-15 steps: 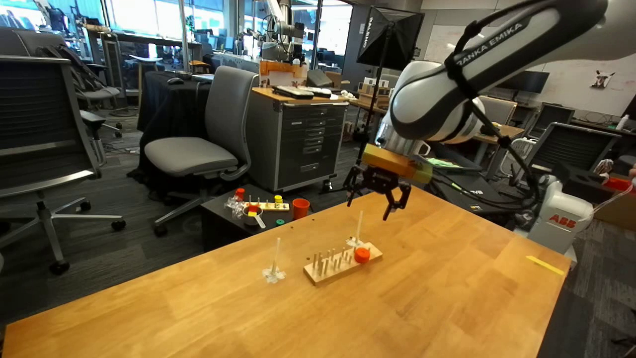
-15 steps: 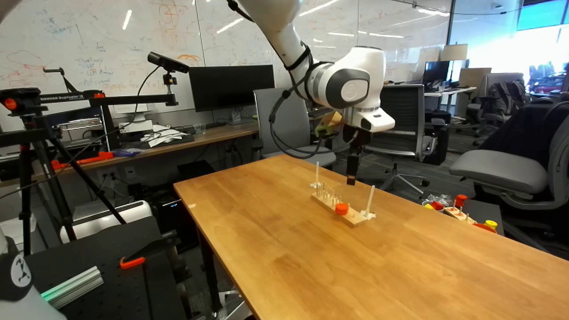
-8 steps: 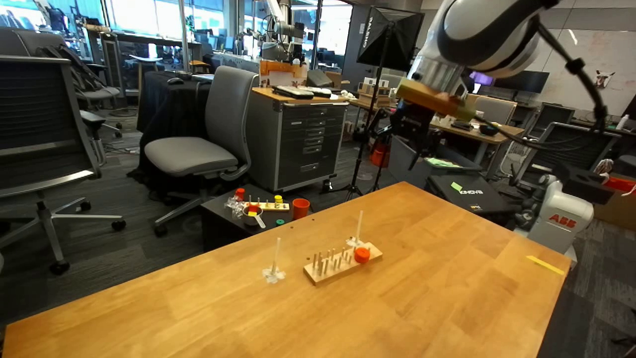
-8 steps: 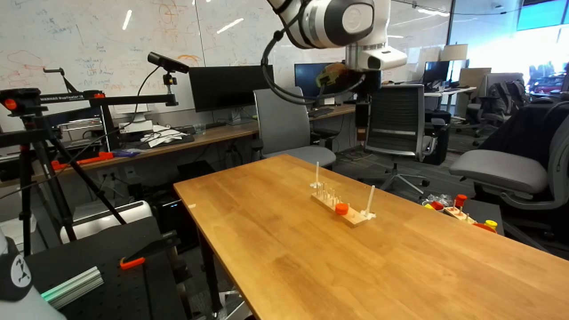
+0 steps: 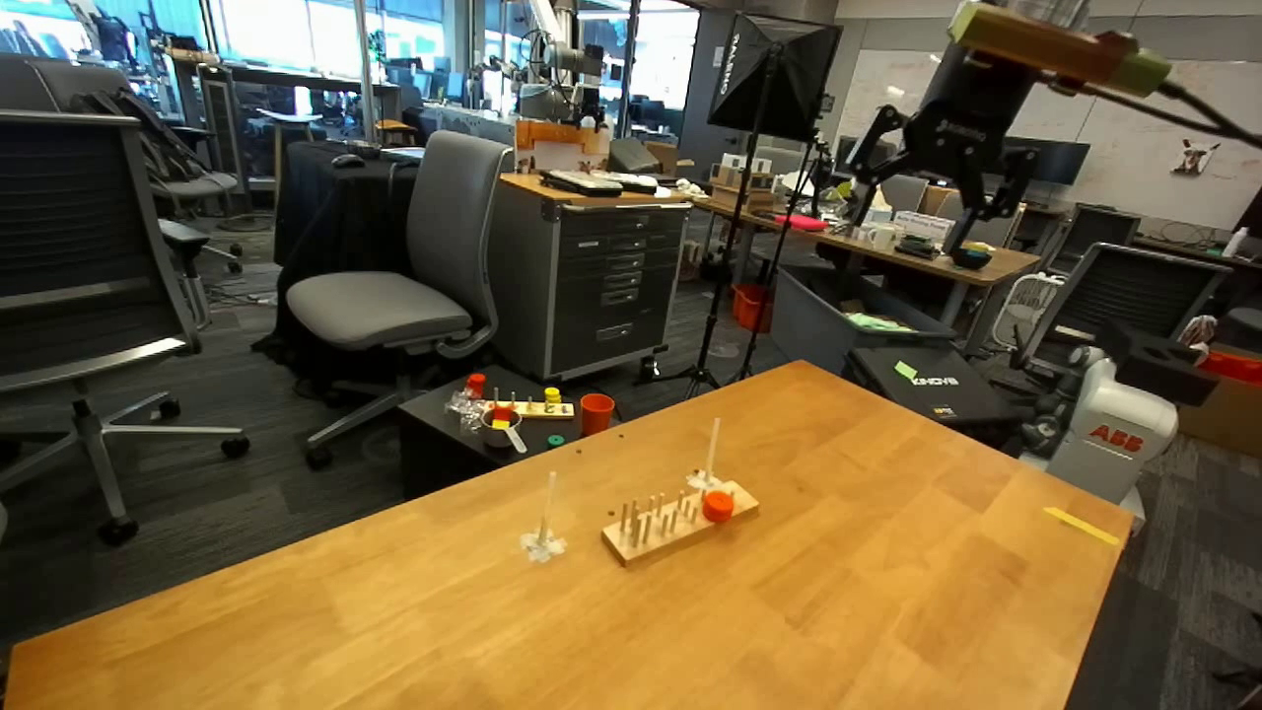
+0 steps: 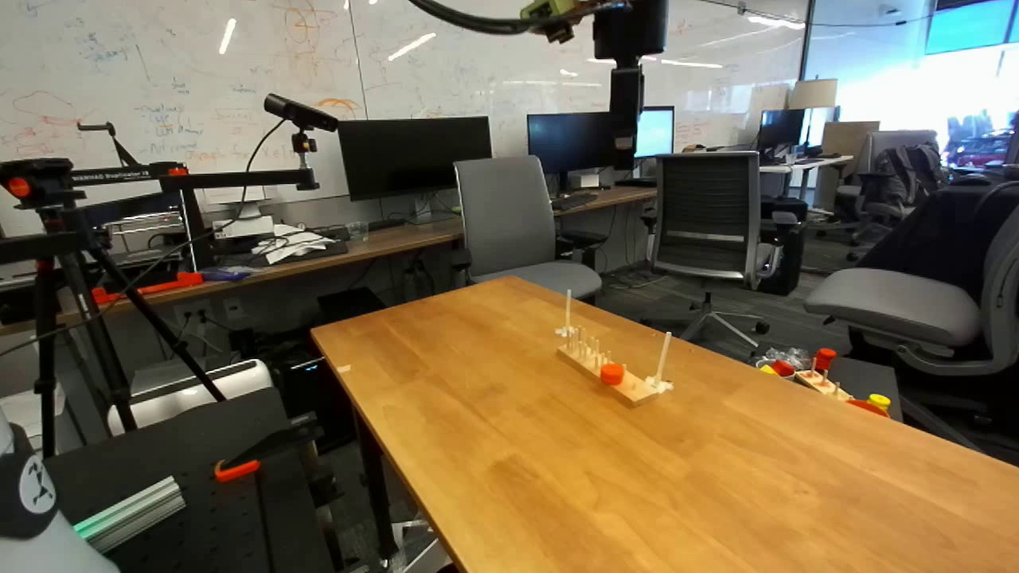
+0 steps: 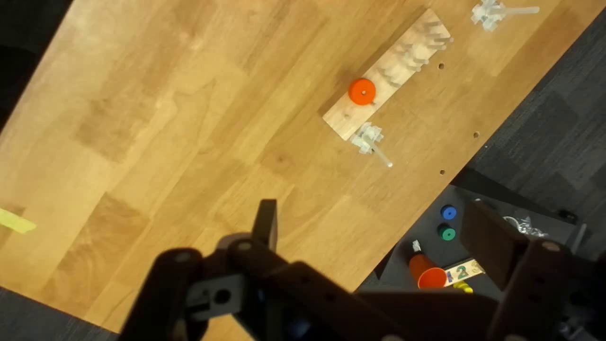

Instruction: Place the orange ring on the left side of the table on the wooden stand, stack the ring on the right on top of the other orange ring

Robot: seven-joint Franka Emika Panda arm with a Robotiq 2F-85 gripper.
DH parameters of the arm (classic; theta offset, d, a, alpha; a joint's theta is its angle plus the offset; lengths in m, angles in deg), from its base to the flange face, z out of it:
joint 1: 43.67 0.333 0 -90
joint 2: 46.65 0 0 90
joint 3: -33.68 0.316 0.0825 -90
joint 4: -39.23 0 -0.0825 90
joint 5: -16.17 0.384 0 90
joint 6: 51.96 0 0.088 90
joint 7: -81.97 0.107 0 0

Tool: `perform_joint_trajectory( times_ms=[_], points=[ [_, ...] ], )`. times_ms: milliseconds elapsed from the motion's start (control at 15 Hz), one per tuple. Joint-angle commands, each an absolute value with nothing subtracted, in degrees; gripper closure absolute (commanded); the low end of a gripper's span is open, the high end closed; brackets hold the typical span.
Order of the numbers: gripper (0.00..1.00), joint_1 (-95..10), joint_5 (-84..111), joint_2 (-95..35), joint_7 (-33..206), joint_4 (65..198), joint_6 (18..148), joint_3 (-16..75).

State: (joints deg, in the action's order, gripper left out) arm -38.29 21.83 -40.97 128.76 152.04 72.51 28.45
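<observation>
While the end effector [image 5: 904, 239] is spread empty, a ring [image 5: 718, 507] is seated on the stand [image 7: 341, 122] and stacking is judged likely finished, though two cannot be distinguished.

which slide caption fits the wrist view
Round orange ring on pale rectangular wooden pegged stand, open black gripper in foreground

One tabletop stand [image 7: 386, 64], two white rods [image 7: 520, 10] [image 7: 379, 151]

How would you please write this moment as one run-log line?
gripper: open, nothing held, clear of the table; orange ring: on the wooden stand; one ring or two stacked: cannot tell
</observation>
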Motion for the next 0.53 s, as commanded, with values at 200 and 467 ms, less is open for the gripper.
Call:
perform_joint_trajectory(
  times_ms=[200,467],
  points=[
    [0.00,-41.04,18.52,-51.35,127.82,156.88,61.68,30.78],
    [0.00,-41.67,19.75,-49.39,128.13,155.24,61.21,31.31]
  ],
)
